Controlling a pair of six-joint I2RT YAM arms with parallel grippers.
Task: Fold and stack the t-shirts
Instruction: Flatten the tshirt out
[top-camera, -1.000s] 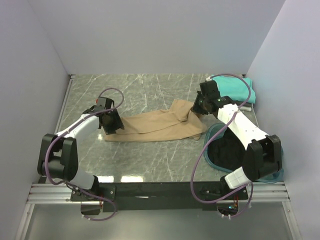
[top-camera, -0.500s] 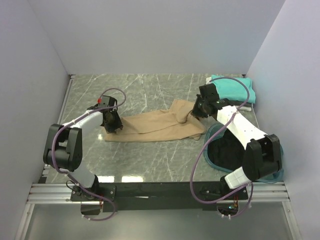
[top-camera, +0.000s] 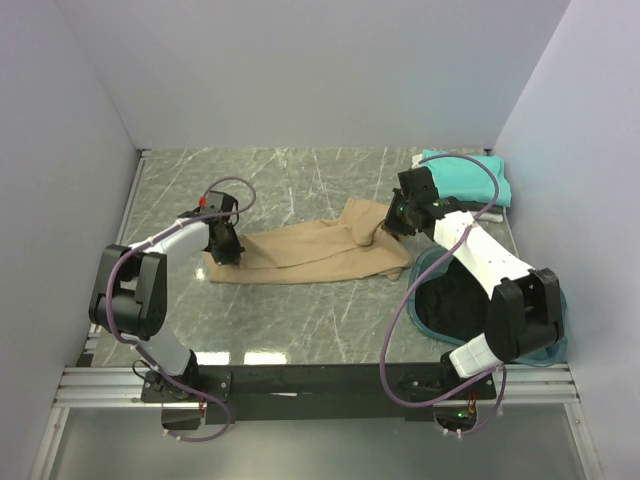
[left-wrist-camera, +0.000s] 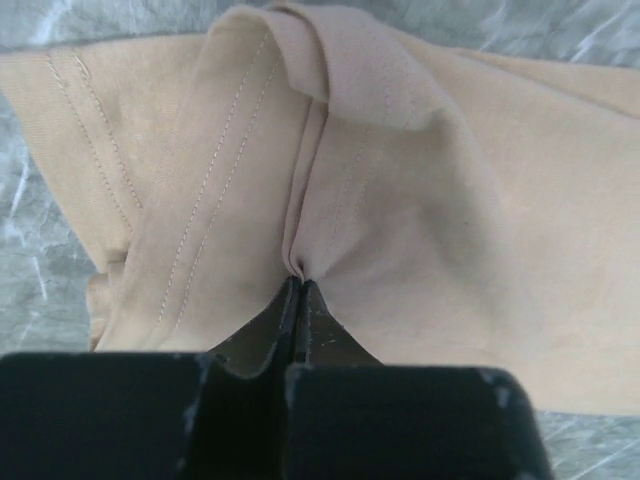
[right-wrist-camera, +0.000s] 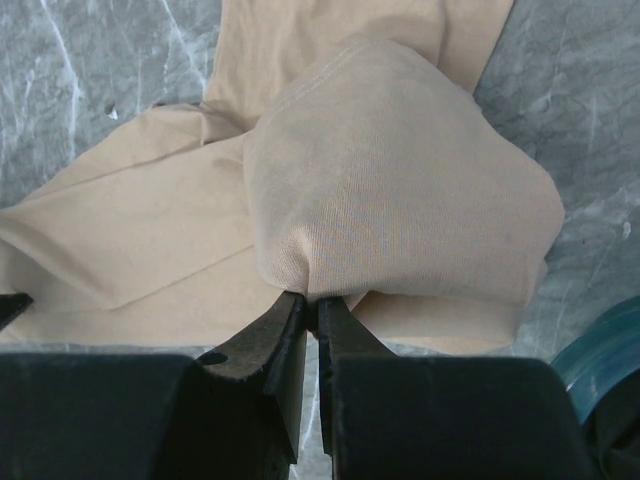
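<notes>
A tan t-shirt (top-camera: 310, 250) lies crumpled in a long strip across the middle of the marble table. My left gripper (top-camera: 229, 252) is shut on a pinch of the tan cloth (left-wrist-camera: 380, 200) at the shirt's left end, beside a stitched hem. My right gripper (top-camera: 392, 222) is shut on a bunched fold of the same shirt (right-wrist-camera: 400, 190) at its right end, lifted a little off the table. A folded teal t-shirt (top-camera: 470, 177) lies at the back right corner. Dark cloth (top-camera: 450, 300) lies inside the basin.
A round teal plastic basin (top-camera: 424, 265) stands at the front right, under my right arm; its rim (right-wrist-camera: 600, 345) shows beside the right fingers. White walls close in the table on the left, back and right.
My left gripper has closed on the shirt's left end after shifting slightly toward it. The right gripper has stayed shut on the right end, nearly still.
</notes>
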